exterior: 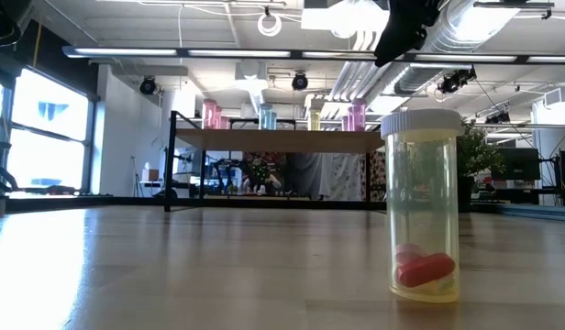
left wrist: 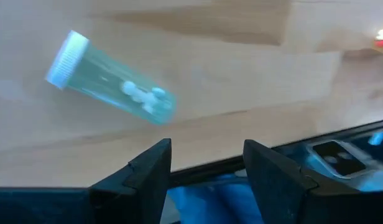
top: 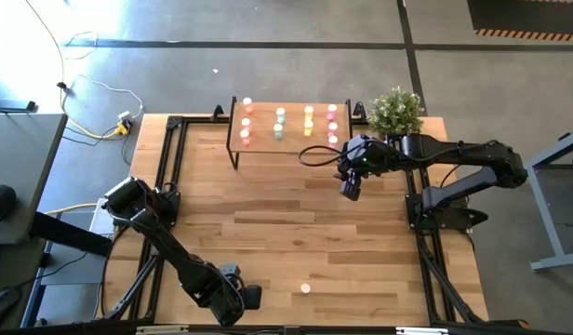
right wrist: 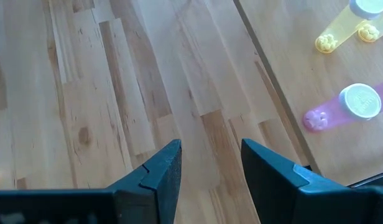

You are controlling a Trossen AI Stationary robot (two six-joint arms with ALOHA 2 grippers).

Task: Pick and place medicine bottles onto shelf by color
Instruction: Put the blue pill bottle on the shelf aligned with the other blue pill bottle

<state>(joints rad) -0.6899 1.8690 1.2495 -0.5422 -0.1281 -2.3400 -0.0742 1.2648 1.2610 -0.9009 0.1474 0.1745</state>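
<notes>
Green bottle (left wrist: pixel 110 79) lying on its side, left end effector (left wrist: pixel 207 171) released, right end effector (right wrist: pixel 211 168) released

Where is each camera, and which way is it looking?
High view: above the table, looking straight down; both arms show.
Low view: at tabletop height, facing the shelf; a yellow bottle stands close.
Left wrist view: past the open left gripper at a green bottle lying down.
Right wrist view: past the open right gripper at the shelf's pink bottle.
High and low views share the shelf.
</notes>
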